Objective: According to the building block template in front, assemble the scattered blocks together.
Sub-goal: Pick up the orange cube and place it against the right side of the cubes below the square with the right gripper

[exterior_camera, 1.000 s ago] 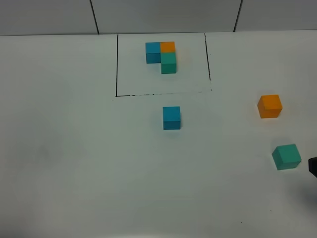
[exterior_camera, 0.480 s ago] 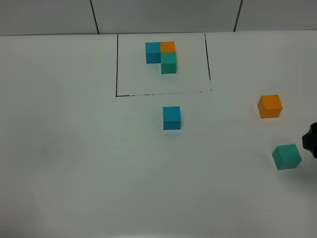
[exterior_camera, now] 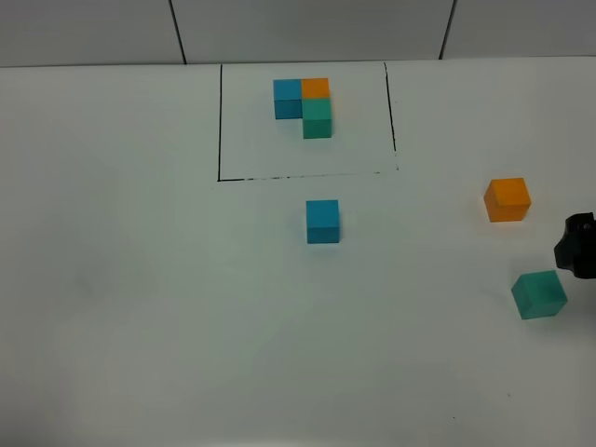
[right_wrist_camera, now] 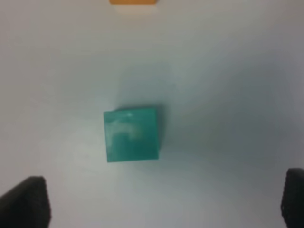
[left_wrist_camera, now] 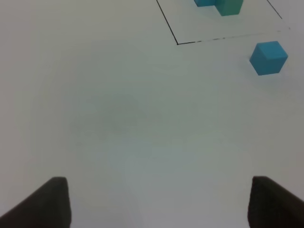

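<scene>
From the high exterior view, the building block template (exterior_camera: 304, 105), an L-shaped cluster of small blue, orange and teal-green cubes, sits inside a thin black drawn rectangle (exterior_camera: 220, 121) at the far middle of the white surface (exterior_camera: 140, 298). The scattered blocks lie unjoined. The plain matte blue cube (exterior_camera: 322, 222) is just outside the rectangle's near line. The matte orange cube (exterior_camera: 507, 198) and the matte teal-green cube (exterior_camera: 538, 294) are well off to the right and apart from each other. A black part of the right arm (exterior_camera: 577, 245) shows at the edge, between those two. Nothing is assembled yet, so a cube set down carelessly near the frame could be confused with the template or knock it.

In the left wrist view, the left pincer (left_wrist_camera: 159, 202) is spread wide with only bare surface between its tips. The blue cube (left_wrist_camera: 268, 57) lies well ahead of it and off to one side. A straight reach from here would probably miss it.

In the right wrist view, the right pincer (right_wrist_camera: 159, 202) is spread to its fullest and pinches nothing. The teal-green cube (right_wrist_camera: 131, 135) lies between the lines of its tips, nearer one tip and turned slightly askew. If the pincer comes down and closes as it stands, one tip would likely meet a corner first. That could spin the cube or shove it aside, possibly towards the orange cube (right_wrist_camera: 133, 2) nearby.
</scene>
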